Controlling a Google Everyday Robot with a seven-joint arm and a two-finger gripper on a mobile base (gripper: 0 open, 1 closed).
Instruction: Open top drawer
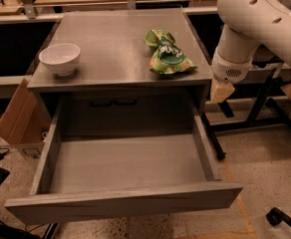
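Note:
The top drawer of the grey cabinet stands pulled far out toward the camera, its flat front at the bottom of the view and its deep grey box interior bare. My gripper hangs off the white arm to the right of the cabinet, just below the countertop's right edge and clear of the drawer. Its tan tip points down and touches nothing.
On the cabinet top sit a white bowl at the left and a green snack bag at the right. A cardboard box leans at the cabinet's left. Black table legs stand to the right, a caster on the floor.

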